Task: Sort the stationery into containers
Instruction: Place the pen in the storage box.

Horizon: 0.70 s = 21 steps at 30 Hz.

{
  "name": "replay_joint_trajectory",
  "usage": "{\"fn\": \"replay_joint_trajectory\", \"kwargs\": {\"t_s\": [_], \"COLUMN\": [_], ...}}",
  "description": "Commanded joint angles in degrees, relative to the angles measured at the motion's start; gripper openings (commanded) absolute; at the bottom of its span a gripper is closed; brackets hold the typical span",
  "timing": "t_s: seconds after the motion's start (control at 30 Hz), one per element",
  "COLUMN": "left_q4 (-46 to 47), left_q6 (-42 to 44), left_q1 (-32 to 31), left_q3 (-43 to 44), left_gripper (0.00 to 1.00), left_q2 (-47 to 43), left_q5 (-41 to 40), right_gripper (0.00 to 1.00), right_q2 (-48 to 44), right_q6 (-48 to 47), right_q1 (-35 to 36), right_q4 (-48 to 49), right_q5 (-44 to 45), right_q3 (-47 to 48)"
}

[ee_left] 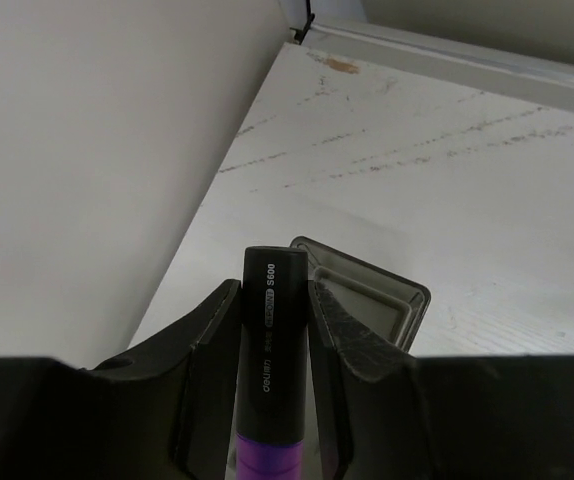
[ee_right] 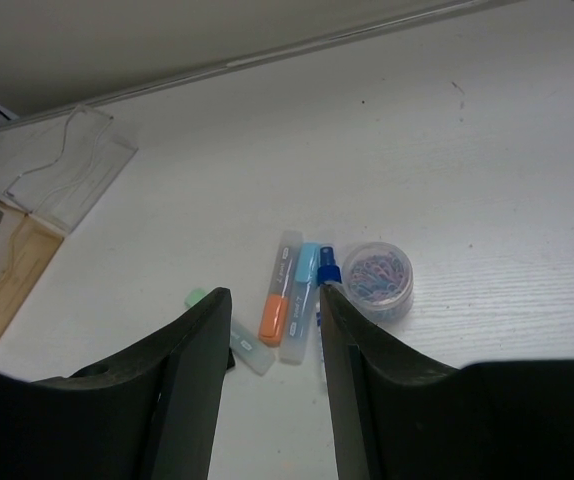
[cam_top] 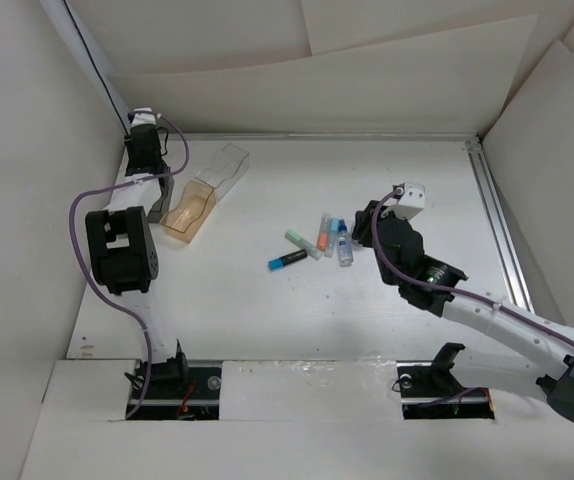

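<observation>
Left jaws were clamped on a black-and-purple marker [ee_left: 270,370] right over the grey bin [ee_left: 372,292], and the right jaws hung partly open above the other markers [ee_right: 305,300] lying mid-tabletop [cam_top: 367,320].

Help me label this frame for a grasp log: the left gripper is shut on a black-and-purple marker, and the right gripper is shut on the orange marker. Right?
Not quite: the right gripper is open and empty, and the orange marker lies on the table, as the right wrist view shows. The left gripper is shut on the black-and-purple marker.
</observation>
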Motion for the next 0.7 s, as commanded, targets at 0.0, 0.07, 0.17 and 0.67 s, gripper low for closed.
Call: {"fn": "replay_joint_trajectory", "kwargs": {"t_s": [0.0, 0.07, 0.17, 0.67], "left_q4": [2.7, 3.3, 3.9, 4.4], "left_q6": [1.2, 1.2, 1.2, -9.6], "left_q1": [0.1, 0.1, 0.1, -1.7], "left_q3": [1.1, 0.5, -0.5, -2.5], "left_gripper": [0.27, 0.28, 0.32, 0.39], "left_q2": [0.7, 0.7, 0.7, -12.0], "left_q5": [-1.5, -1.5, -1.5, 4.2], "right_gripper": [0.47, 0.47, 0.47, 0.44], "right_q2": [-2.3, -2.4, -1.7, -1.7], "right_q6": [-0.6, -0.6, -0.6, -0.6], "right_q1": [0.5, 0.5, 0.5, 0.5], "right_q4": [1.7, 1.7, 1.7, 1.7], "right_q5": [0.8, 0.8, 0.8, 1.4], "right_q3": [0.7, 0.7, 0.7, 0.7]}}
